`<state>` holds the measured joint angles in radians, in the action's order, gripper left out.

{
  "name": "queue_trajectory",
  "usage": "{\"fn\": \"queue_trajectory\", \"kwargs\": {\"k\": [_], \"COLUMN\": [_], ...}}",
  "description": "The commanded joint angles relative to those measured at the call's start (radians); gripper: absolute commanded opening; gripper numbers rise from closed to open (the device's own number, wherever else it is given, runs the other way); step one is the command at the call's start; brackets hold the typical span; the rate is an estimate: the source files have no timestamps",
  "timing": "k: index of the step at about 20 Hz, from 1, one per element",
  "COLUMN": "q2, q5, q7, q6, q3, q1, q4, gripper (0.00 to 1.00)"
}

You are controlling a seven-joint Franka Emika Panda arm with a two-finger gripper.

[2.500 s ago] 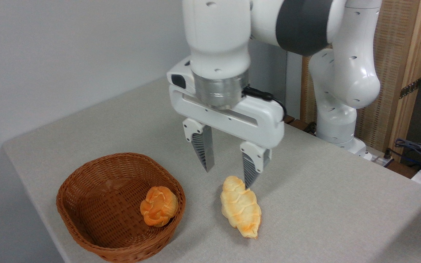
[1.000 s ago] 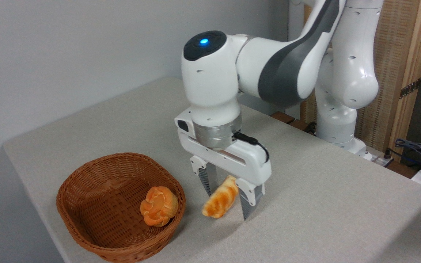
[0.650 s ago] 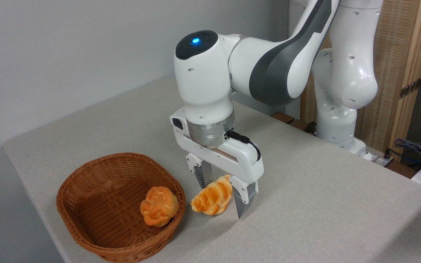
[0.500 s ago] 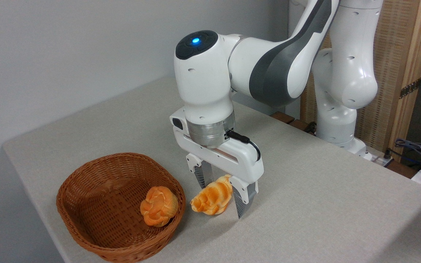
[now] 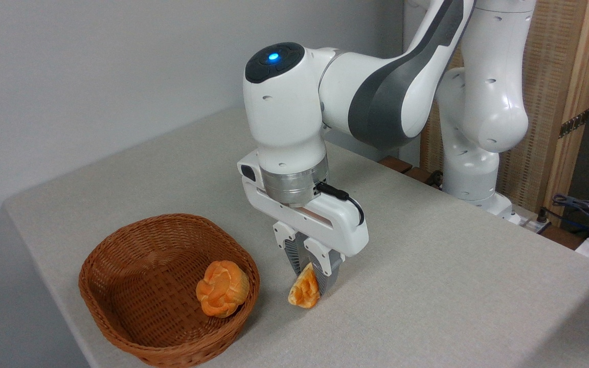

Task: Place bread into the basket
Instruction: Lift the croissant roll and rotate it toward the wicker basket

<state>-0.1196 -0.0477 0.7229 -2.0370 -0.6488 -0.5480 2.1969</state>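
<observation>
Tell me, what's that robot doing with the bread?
The robot arm's claw is shut on the long braided bread, pinching it down low over the grey table. The bread sits just right of the brown wicker basket, not in it yet. A small round orange bun already lies inside the basket. The likely next move is to lift the bread over the rim and drop it in.

setting: robot lab / test bench
main cue: Franka Panda arm (image 5: 376, 97) bolted at the table (image 5: 453, 286) edge, behind-right of gripper (image 5: 311, 283)
surface: plain grey tabletop, bare grey wall behind
clutter: loose cables (image 5: 586, 212) far right of gripper
backdrop: wood-framed woven panel (image 5: 555, 76) behind arm
</observation>
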Motion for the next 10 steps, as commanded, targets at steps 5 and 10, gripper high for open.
{"fn": "queue_trajectory", "kwargs": {"k": [5,10], "q2": [-0.011,-0.022], "q5": [0.019,0.061], "q7": [-0.011,-0.008], "q6": [-0.009,0.052], "q3": [-0.005,-0.005], "q1": [-0.007,0.000], "q4": [-0.009,-0.089], "gripper": [0.21,0.21]}}
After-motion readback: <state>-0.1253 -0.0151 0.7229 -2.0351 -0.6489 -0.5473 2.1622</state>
